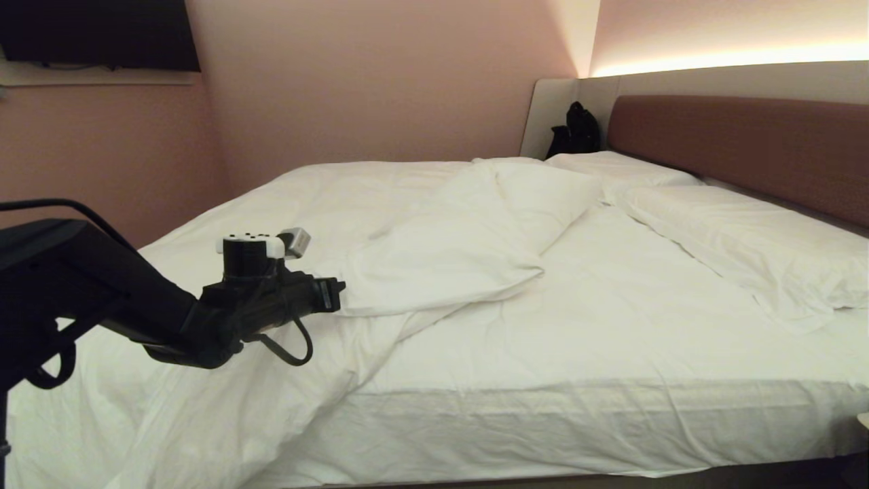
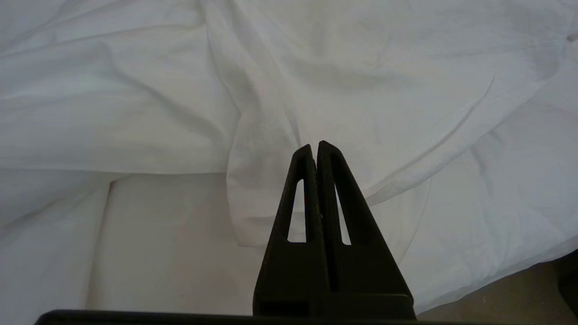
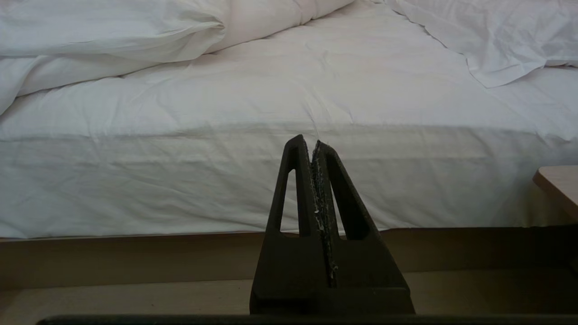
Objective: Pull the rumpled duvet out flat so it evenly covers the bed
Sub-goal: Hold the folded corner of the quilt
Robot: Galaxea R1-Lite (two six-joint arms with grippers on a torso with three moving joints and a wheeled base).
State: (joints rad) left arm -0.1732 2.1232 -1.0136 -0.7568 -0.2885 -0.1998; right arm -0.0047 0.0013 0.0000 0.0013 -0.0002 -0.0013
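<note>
The white duvet lies rumpled on the bed's left half, one corner folded back in a thick flap, and its near edge hangs over the bed's side. My left gripper reaches in from the left, right beside that flap's near edge. In the left wrist view the left gripper is shut with nothing between its fingers, pointing at a hanging fold of the duvet. The right gripper is shut and empty, held low facing the mattress side, out of the head view.
Two flat white pillows lie along the reddish-brown headboard. A black bag sits at the far corner. A dark screen hangs on the pink wall. A pale wooden table corner stands by the bed.
</note>
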